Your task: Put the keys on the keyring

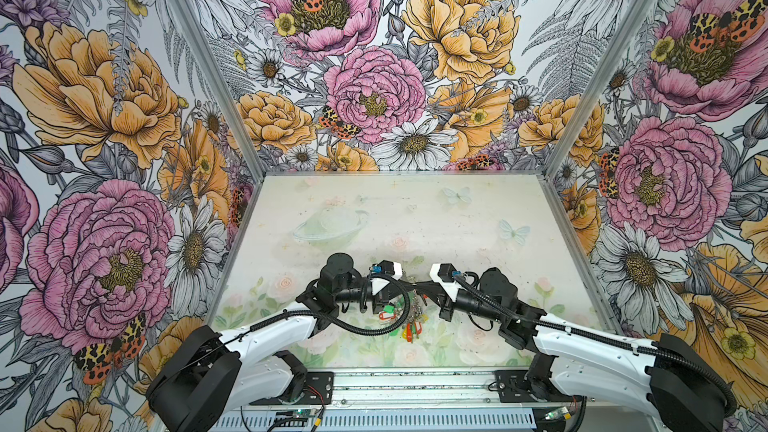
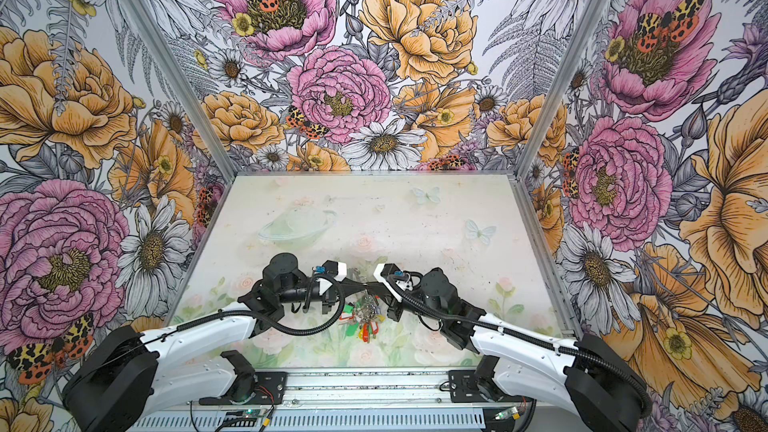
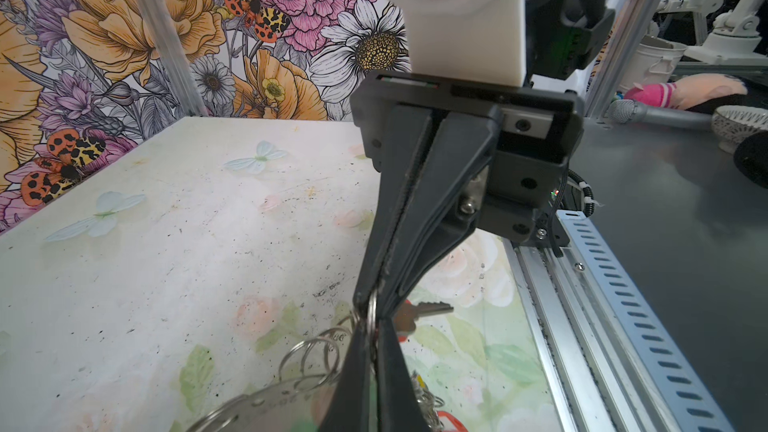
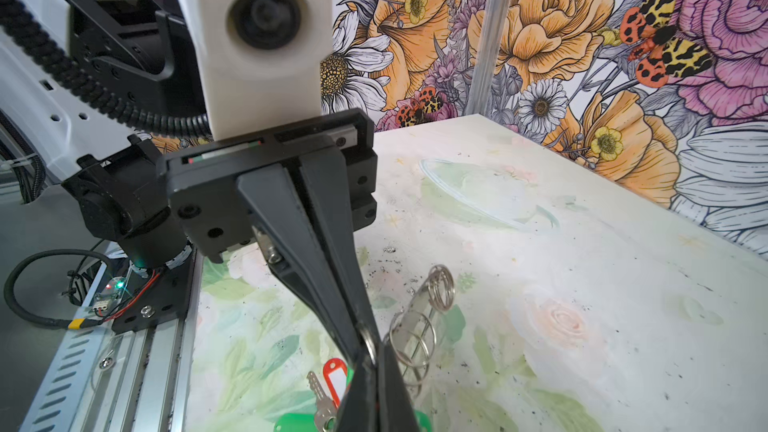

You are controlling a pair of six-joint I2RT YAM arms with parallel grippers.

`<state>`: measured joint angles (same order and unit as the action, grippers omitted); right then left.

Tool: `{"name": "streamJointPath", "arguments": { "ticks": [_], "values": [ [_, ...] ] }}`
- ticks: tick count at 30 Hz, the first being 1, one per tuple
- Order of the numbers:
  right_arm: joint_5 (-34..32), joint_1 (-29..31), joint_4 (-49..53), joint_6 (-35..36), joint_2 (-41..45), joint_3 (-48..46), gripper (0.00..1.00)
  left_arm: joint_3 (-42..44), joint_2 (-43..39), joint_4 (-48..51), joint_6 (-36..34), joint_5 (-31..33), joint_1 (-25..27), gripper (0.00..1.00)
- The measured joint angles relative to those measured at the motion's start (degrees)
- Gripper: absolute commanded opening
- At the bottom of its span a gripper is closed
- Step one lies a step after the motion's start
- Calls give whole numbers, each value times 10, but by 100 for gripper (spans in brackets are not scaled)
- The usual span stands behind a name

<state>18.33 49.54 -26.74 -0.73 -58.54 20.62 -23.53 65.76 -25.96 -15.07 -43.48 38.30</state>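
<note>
In both top views my two grippers meet tip to tip above the table's middle front. The left gripper (image 1: 416,283) (image 3: 371,323) and the right gripper (image 1: 424,284) (image 4: 374,361) are both shut on one small silver split ring (image 3: 372,308) (image 4: 368,342). The keyring (image 3: 257,405) (image 4: 417,328), a flat grey plate edged with split rings, hangs tilted beside the fingertips, and its bunch of tags (image 1: 409,315) (image 2: 365,313) dangles below. The keys show as a metal key (image 3: 432,308) (image 4: 316,386) next to a red tag with a white label (image 4: 336,380), just under the fingertips.
Green tags (image 4: 291,423) and yellow and red tags (image 1: 409,332) hang in the bunch. An aluminium rail (image 1: 415,386) with the arm bases runs along the table's front edge. Flowered walls close in the other three sides.
</note>
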Motion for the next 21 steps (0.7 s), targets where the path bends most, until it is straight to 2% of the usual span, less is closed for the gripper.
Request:
{"name": "streamJointPath", "arguments": {
  "ticks": [4, 8, 11, 21],
  "values": [
    [3, 0, 14, 16, 8, 0, 0, 0, -1, 4, 0, -1, 0, 0],
    [10, -1, 113, 55, 42, 28, 17, -21, -7, 53, -25, 4, 16, 0],
    [10, -9, 194, 84, 70, 61, 22, -59, -10, 123, -62, 22, 28, 0],
    [45, -13, 294, 125, 91, 97, 20, -130, -10, 262, -141, 36, 28, 0]
  ]
}}
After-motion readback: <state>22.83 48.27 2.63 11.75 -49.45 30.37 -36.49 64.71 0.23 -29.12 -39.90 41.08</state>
